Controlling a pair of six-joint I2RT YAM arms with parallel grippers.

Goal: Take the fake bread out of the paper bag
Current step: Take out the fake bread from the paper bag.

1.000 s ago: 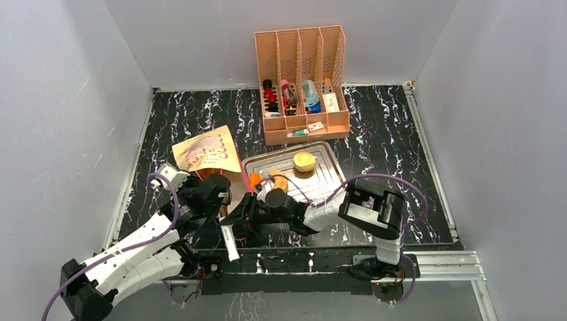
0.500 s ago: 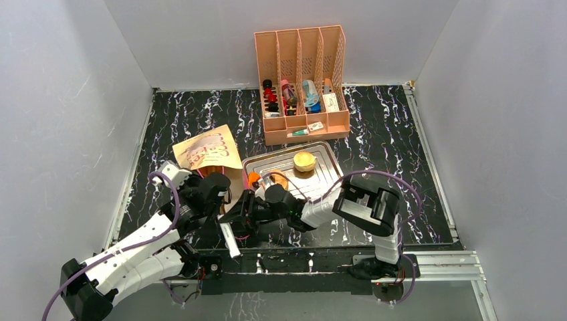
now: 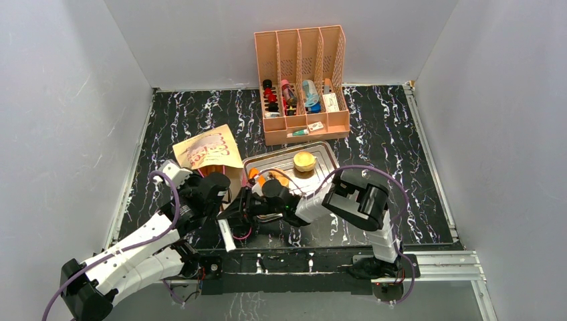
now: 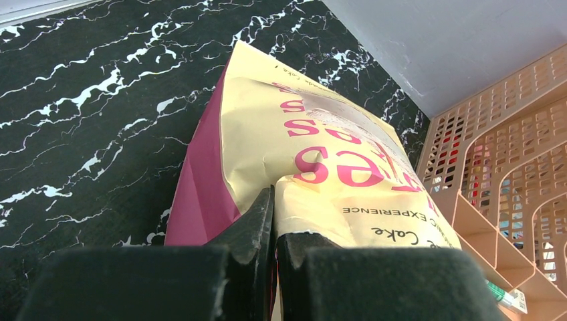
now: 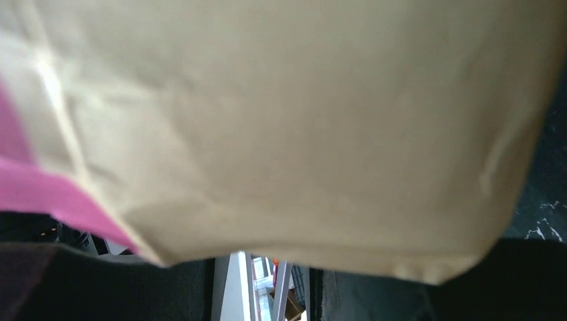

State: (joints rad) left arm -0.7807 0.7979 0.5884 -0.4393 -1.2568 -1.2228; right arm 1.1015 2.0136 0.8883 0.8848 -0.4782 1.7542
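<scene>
Steadiness counts: with left gripper (image 4: 274,200) clamped on the paper bag (image 4: 321,154) rim, right gripper (image 3: 247,204), partly open, though whether it is closing I cannot tell, should slide straight in for the unseen bread.

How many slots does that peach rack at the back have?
4, side by side across the peach rack against the back wall, left to right; each holds small items. None looks hidden.
</scene>
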